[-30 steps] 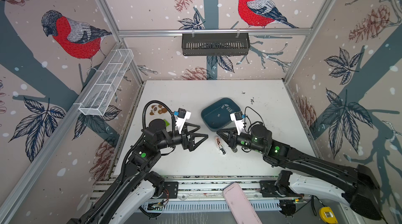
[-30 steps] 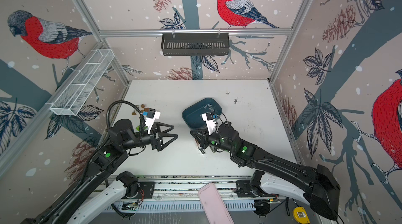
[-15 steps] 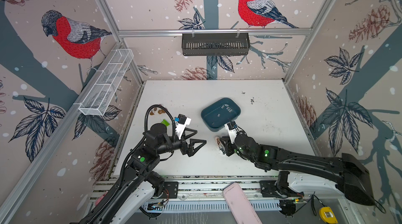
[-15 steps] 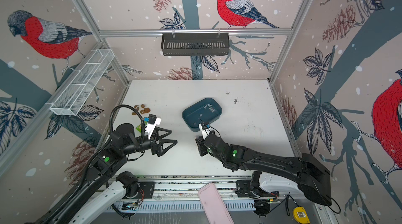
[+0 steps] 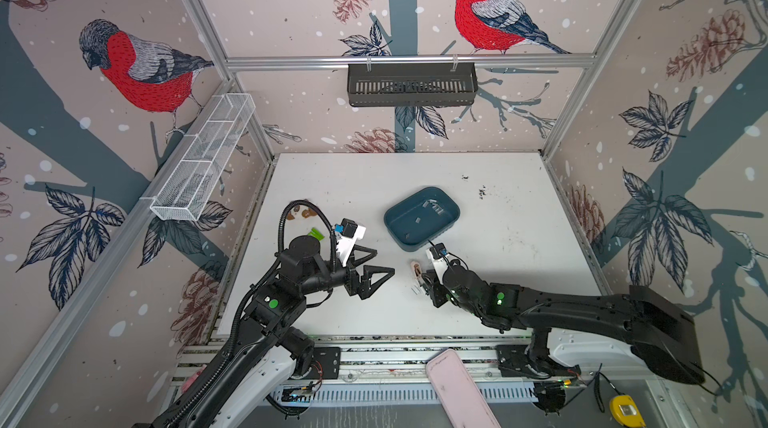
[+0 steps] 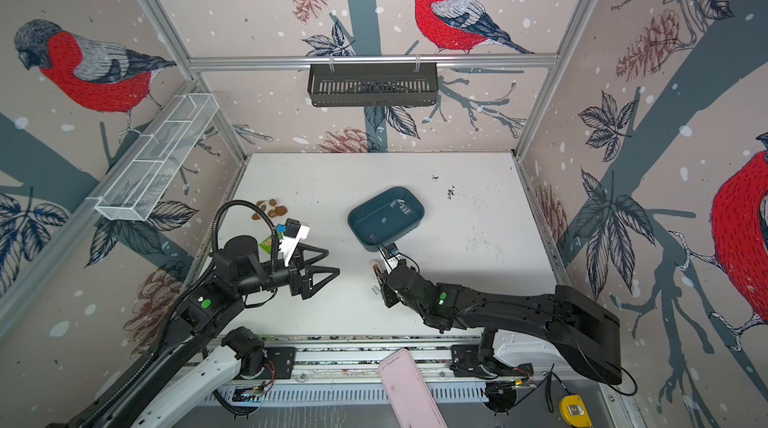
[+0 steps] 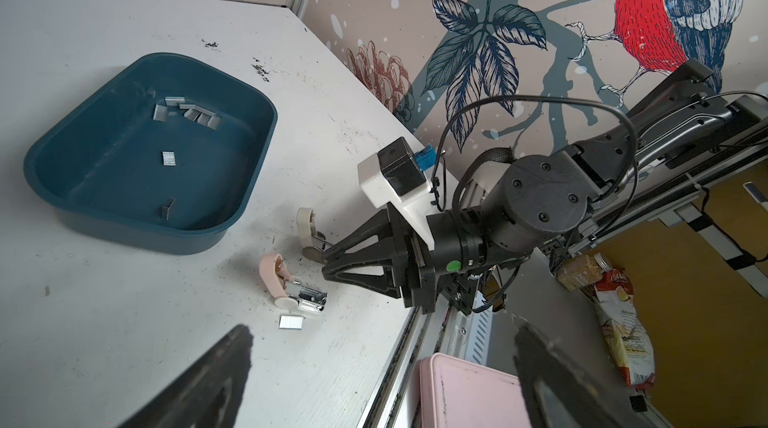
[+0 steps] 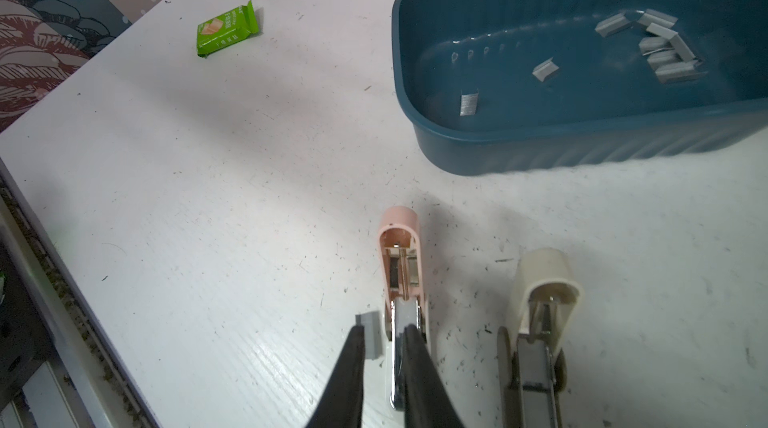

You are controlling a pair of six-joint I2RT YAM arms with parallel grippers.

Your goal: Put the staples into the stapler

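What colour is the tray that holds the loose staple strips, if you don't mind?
Dark teal blue. The tray shows best in the right wrist view, with grey staple strips inside.
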